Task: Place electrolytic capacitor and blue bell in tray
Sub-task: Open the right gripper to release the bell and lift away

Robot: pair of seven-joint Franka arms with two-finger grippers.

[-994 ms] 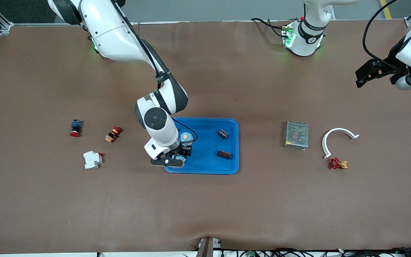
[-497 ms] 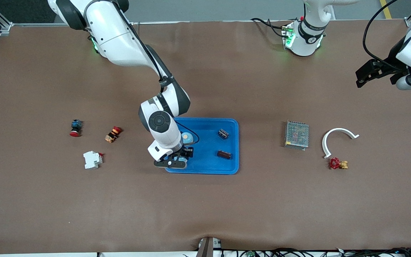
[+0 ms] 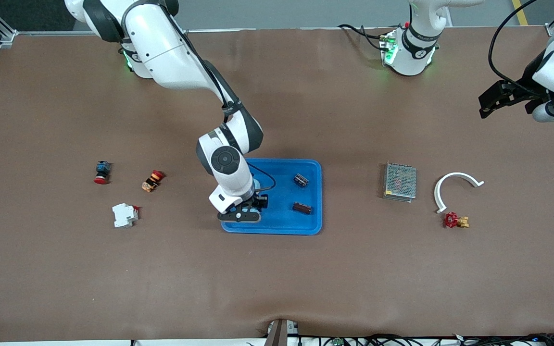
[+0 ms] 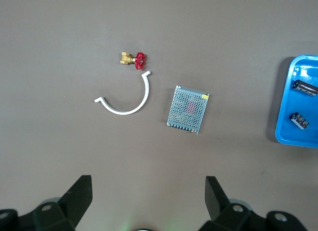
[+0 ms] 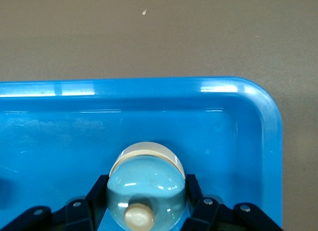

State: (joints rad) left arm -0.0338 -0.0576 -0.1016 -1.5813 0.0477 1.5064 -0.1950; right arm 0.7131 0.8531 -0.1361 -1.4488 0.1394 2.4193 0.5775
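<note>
The right gripper (image 3: 247,207), low at the centre of the front view, gripped the blue bell (image 5: 147,186) over the tray (image 3: 313,226), apparently to set it beside two capacitors (image 3: 301,180), while the left gripper (image 4: 149,201) waited spread apart at upper right.

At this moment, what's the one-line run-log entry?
right gripper: shut on blue bell, over tray | two capacitors in tray | left gripper: open, waiting over table
</note>
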